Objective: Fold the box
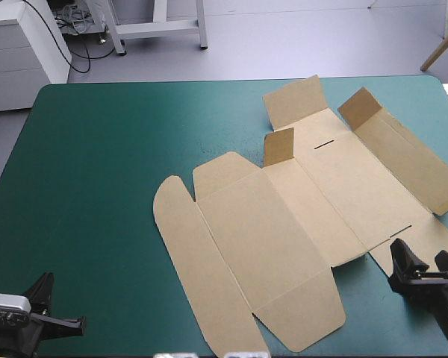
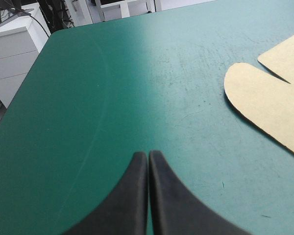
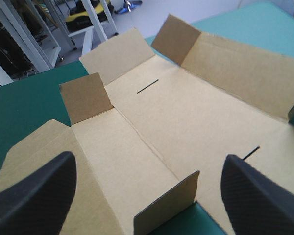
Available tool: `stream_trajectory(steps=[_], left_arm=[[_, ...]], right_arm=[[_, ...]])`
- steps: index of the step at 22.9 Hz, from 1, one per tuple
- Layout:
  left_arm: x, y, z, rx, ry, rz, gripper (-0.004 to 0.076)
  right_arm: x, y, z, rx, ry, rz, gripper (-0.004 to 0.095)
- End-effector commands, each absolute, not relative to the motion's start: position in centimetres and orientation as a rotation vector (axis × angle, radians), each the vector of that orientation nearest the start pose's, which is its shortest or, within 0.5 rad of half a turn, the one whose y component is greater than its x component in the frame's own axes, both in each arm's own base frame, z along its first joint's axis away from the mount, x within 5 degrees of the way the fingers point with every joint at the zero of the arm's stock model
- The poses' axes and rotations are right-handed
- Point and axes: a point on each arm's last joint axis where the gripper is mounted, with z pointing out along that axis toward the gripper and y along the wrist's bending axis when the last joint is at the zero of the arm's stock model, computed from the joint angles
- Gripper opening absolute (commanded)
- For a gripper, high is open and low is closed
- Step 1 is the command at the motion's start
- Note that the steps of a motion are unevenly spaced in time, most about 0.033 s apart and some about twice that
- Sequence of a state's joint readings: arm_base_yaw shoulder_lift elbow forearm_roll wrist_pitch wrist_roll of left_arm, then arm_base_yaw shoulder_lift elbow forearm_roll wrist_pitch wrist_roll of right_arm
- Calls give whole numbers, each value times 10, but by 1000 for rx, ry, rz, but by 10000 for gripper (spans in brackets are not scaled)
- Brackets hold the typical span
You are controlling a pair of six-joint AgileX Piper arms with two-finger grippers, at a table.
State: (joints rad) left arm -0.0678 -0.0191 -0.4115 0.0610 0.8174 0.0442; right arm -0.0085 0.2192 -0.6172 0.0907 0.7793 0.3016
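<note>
- The brown box [image 1: 299, 216] is seen lying mostly flat on the teal-green cover [image 1: 97, 186], right of the middle of the high view.
- The left gripper [image 2: 148, 155] is seen at the lower left, its black fingers pressed together, and nothing is held.
- The right gripper [image 3: 149, 166] is seen at the lower right, spread wide.
- A small raised flap [image 3: 166, 205] is seen between its fingers, but it is not gripped.

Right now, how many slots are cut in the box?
2. The far slot lies on the box beside a dark raised flap; the near slot lies just ahead of the right gripper. Raised flaps could hide others.
</note>
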Motion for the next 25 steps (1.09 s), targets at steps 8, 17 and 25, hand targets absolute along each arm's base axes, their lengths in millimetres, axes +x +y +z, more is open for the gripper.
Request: stream_trajectory(steps=[8, 17, 25], left_arm=[[8, 3, 285, 101, 1760, 44, -10], [8, 3, 285, 101, 1760, 44, -10], [8, 3, 285, 101, 1760, 44, -10]], right_arm=[[121, 13, 321, 766, 2115, 588, 745], [161, 17, 288, 1164, 2263, 675, 740], [180, 17, 267, 1324, 2327, 638, 738]])
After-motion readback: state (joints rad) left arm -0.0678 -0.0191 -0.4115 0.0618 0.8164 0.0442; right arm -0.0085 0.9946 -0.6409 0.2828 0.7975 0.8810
